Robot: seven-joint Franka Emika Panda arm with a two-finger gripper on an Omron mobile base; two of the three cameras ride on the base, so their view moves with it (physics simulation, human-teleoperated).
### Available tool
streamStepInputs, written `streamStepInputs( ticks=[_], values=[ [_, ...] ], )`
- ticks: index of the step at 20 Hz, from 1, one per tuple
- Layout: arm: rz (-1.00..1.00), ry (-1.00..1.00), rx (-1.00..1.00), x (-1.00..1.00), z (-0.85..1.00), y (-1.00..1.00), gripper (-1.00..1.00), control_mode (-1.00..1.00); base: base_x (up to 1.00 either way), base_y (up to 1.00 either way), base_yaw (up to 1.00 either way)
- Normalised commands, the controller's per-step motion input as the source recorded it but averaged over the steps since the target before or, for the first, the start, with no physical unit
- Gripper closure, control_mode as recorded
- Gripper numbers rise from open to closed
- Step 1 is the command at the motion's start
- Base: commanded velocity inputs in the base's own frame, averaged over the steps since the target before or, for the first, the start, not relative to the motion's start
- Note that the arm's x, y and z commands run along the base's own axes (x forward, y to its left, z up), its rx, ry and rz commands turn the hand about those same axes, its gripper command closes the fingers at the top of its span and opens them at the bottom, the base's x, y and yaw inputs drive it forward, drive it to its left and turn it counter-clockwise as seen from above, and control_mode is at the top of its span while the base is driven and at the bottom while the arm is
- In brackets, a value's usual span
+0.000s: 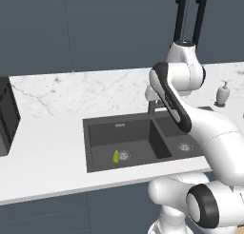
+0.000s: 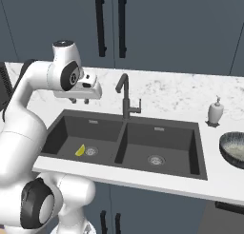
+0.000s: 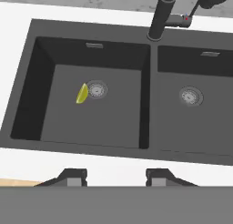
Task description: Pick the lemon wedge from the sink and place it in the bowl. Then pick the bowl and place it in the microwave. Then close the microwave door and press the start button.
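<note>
Gripper (image 2: 79, 101) hangs above the front rim of the sink (image 2: 200, 147), jaws parted, holding nothing. Lemon wedge (image 3: 82, 93) lies on the left basin floor, touching the drain's left edge, below and forward-left of the fingertips; long axis runs front-to-back.

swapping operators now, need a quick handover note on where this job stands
Pincer: open, empty, above the sink's front rim.
Lemon wedge: on the floor of the left basin, right beside its drain.
Bowl: on the counter right of the sink, empty as far as it shows.
Done: nothing yet.
Left: grab wedge, drop it in bowl, bowl into microwave, close door, press start.
</note>
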Motion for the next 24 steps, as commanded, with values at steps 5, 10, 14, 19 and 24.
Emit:
streamStepInputs(
  ticks=[5, 10, 14, 19, 24],
  values=[
    [0.0, 0.0, 0.0, -0.35, -0.08, 0.01, -1.0, -1.0, 0.0, 0.0, 0.0],
    [-0.01, 0.08, 0.0, -0.41, -0.59, 0.29, -1.0, -1.0, 0.0, 0.0, 0.0],
    [-0.1, 0.27, -0.01, 0.0, -0.76, 0.71, -1.0, -1.0, 0.0, 0.0, 0.0],
    [-0.06, 0.12, -0.01, 0.16, -0.64, 0.39, -1.0, -1.0, 0.0, 0.0, 0.0],
    [-0.01, 0.03, 0.0, 0.52, -0.38, 0.3, -1.0, -1.0, 0.0, 0.0, 0.0]
  ],
)
